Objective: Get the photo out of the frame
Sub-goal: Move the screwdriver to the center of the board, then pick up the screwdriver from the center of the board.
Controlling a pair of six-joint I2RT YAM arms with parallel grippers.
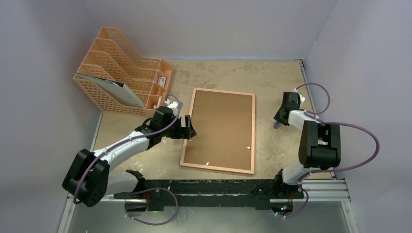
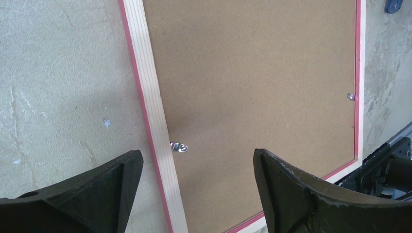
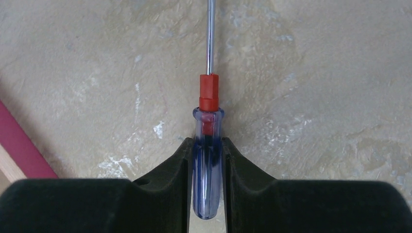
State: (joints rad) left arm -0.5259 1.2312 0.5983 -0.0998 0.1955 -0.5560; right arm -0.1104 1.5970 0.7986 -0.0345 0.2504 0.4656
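The frame lies face down in the middle of the table, its brown backing board up and its pink-red edge showing. The photo is hidden under the board. Small metal clips sit along the inner edge. My left gripper hovers open over the frame's left rail, one finger outside the frame and the other over the board. My right gripper is to the right of the frame, opening around a screwdriver with a clear blue handle, red collar and steel shaft.
An orange mesh file rack stands at the back left with a grey folder in it. The worn beige tabletop is bounded by walls at the back and sides. The arm bases' black rail runs along the near edge.
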